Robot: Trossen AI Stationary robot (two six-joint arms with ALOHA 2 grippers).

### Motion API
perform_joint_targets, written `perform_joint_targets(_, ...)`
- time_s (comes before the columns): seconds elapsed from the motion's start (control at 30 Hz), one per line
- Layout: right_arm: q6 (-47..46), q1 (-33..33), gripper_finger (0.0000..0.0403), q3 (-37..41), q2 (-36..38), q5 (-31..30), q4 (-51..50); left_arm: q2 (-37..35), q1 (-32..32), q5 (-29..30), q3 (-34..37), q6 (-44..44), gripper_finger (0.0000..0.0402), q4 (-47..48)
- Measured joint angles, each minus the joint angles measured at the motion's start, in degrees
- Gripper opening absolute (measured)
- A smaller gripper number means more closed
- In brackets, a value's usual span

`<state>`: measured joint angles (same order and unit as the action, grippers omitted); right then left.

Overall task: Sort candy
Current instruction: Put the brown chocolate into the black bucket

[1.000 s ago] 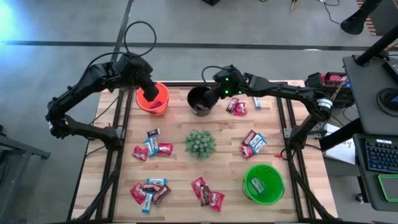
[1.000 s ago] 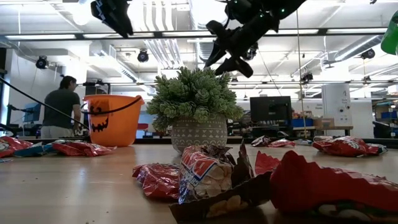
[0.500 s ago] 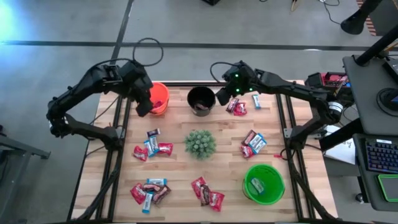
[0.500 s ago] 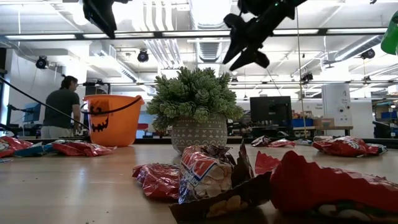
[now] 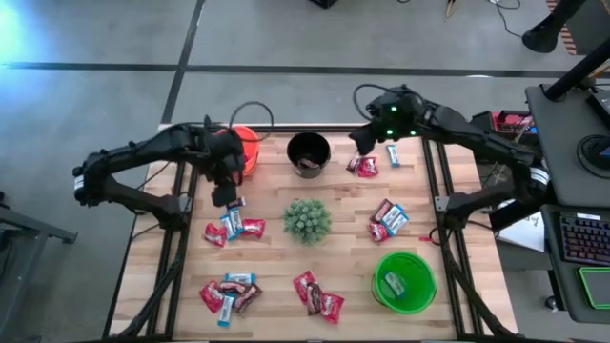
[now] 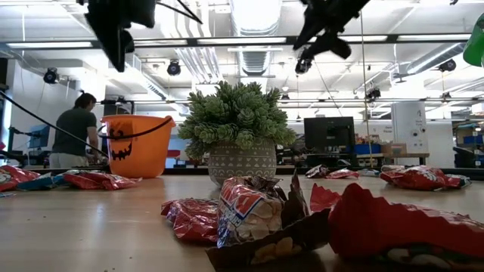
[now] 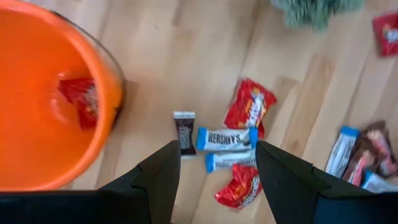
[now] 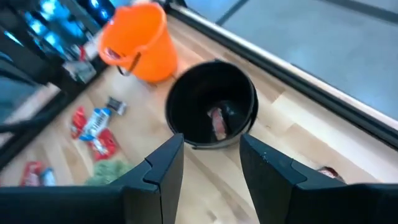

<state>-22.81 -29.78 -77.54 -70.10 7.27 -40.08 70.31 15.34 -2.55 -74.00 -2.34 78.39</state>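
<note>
left hand [image 5: 226,191] shifted off orange bucket [image 5: 247,150], over wooden table [image 5: 343,238].

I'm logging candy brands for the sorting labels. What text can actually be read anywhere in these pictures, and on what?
"HERSHEY'S": on the light blue and white candy bar lying just ahead of the left tool.
Small dark brown candy beside it: print too small to read.
Red wrappers: lettering blurred.
Large wrapper nearest the low camera: unreadable.

Grey concrete floor [image 5: 315,38] crossed by a dark line. Wooden plank desk [image 5: 343,205] on a black frame. Side workstation with keyboard [image 5: 583,236] beyond the desk's right edge. White ceiling with ducts [image 6: 253,30] and strip lights; monitor [image 6: 329,132]; person [image 6: 74,130] standing far back.
</note>
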Motion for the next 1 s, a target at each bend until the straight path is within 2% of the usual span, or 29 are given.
perform_joint_targets(0.27, -4.22, 0.00, 0.0148, 0.00, 5.38, -0.44, -0.03, -0.07, -3.91, -3.07, 8.79, 1.50, 0.0190, -5.94)
perform_joint_targets(0.5, -7.87, 0.16, 0.0148, 0.00, 6.22, -0.41, -0.54, -0.09, -7.10, -3.08, 15.10, 1.80, 0.0190, -13.12)
perform_joint_targets(0.7, -9.62, 0.26, 0.0148, 0.00, 6.22, -0.41, -2.07, -0.05, -10.18, -4.25, 18.08, 0.26, 0.0190, -18.74)
perform_joint_targets(1.0, -10.67, 0.28, 0.0148, 0.00, 6.22, -0.44, -3.81, 0.21, -14.90, -4.63, 20.30, -2.89, 0.0190, -22.06)
